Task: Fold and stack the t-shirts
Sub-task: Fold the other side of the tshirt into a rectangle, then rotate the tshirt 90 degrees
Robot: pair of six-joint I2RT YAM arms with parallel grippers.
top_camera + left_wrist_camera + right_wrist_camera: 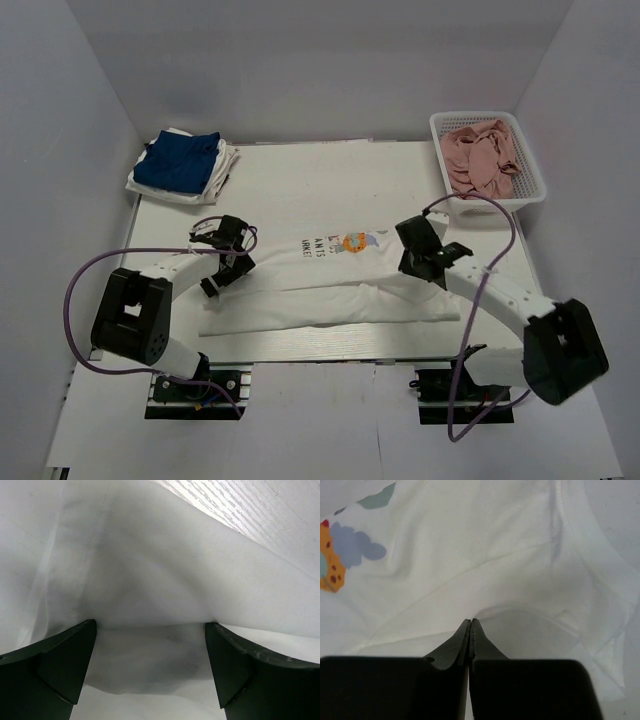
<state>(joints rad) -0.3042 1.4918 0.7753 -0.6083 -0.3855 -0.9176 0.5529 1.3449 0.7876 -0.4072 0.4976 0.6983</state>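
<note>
Across the middle of the desk [300,175], toward its near edge, lay the large white t-shirt with a colourful chest print [330,295]. The right gripper [471,623] was closed, pinching a pucker of its cloth. The left gripper [150,630] stood wide astride its left fold. A folded royal-blue t-shirt [180,160] occupied the far left corner.

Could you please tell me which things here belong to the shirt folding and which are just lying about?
Job:
printed white shirt
blue shirt
folded white shirt beneath it
basket
pink cloth inside it

Lying about:
nothing
</note>
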